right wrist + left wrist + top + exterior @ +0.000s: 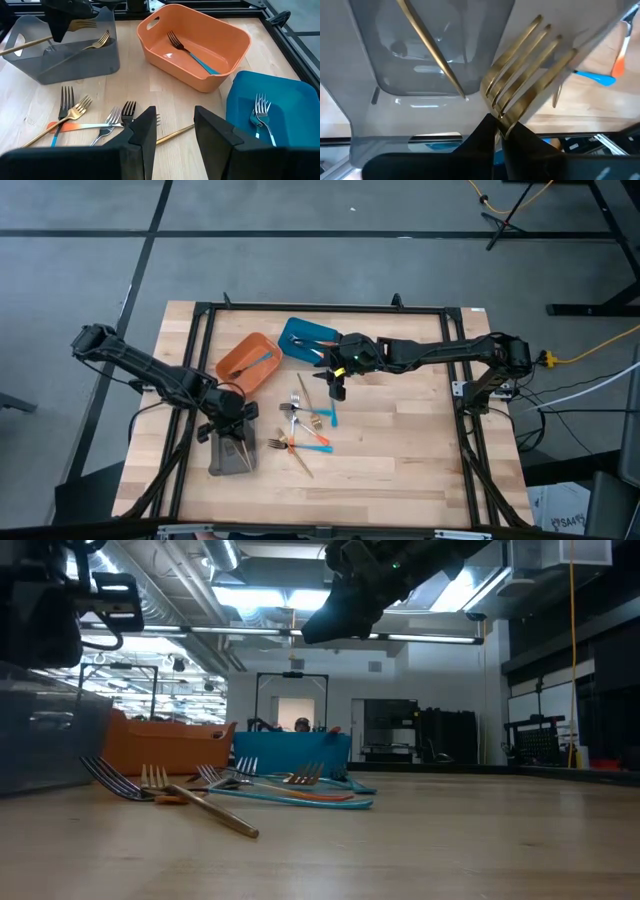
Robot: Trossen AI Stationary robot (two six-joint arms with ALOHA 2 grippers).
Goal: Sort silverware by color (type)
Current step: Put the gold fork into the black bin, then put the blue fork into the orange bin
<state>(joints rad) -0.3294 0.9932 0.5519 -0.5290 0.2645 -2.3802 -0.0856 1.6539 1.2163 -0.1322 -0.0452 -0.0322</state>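
Near the desk's left front corner sits the grey tray, and the left hand hovers over its far end, its fingers pinched together on the neck of a gold fork whose tines point out over the tray; other gold pieces already lie inside it. Behind and to the right, toward the desk's back edge, the orange tray holds a single blue-handled fork. Just right of it the blue tray carries a fork with silver tines. On the bare wood in the middle of the desk the remaining silverware lies scattered in a loose cluster: forks with orange handles, blue handles, and all-gold ones, some crossing each other. The right hand hangs in the air above the far side of that cluster, just in front of the blue tray, its two fingers spread apart with nothing between them
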